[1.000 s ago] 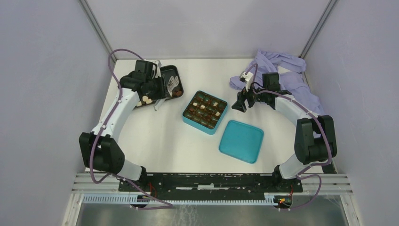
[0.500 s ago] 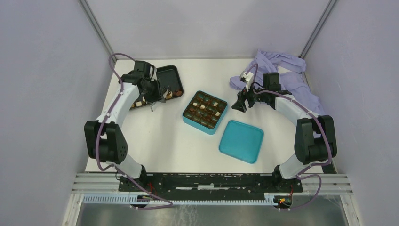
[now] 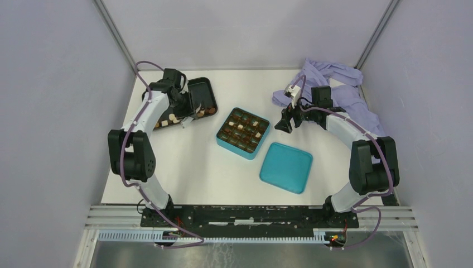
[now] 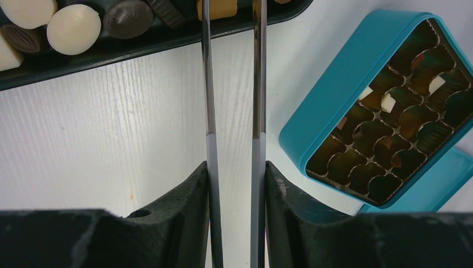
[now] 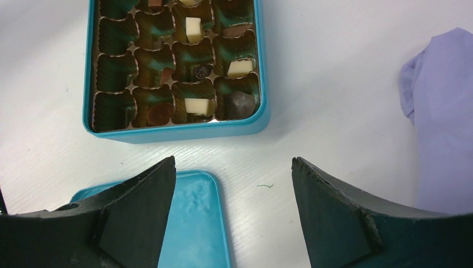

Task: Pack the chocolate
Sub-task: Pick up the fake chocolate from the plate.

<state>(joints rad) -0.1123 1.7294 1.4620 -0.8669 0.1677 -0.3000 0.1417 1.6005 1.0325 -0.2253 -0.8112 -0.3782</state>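
Observation:
Chocolate pieces, cream (image 4: 72,28), dark (image 4: 127,18) and tan (image 4: 216,6), lie in a black tray (image 4: 111,53) at the back left (image 3: 203,89). My left gripper (image 4: 234,164) (image 3: 187,106) is shut on metal tongs (image 4: 207,84). Their two blades stand slightly apart and reach over the tray's near rim. The tips are cut off, and I cannot tell whether they hold the tan piece. The teal box (image 3: 231,149) (image 5: 178,131) (image 4: 334,95) has a brown grid insert with a few pieces in its cells. My right gripper (image 5: 233,162) (image 3: 281,124) hangs open and empty just right of the box.
The teal lid (image 3: 286,167) (image 5: 189,223) lies flat in front of the box, clear of my right gripper. A purple cloth (image 3: 340,84) (image 5: 440,111) is heaped at the back right corner. Grey walls close in the table on three sides.
The left arm has folded in, its elbow swinging back towards the tray, while the tongs stay at the tray's near rim. The right arm has not moved.

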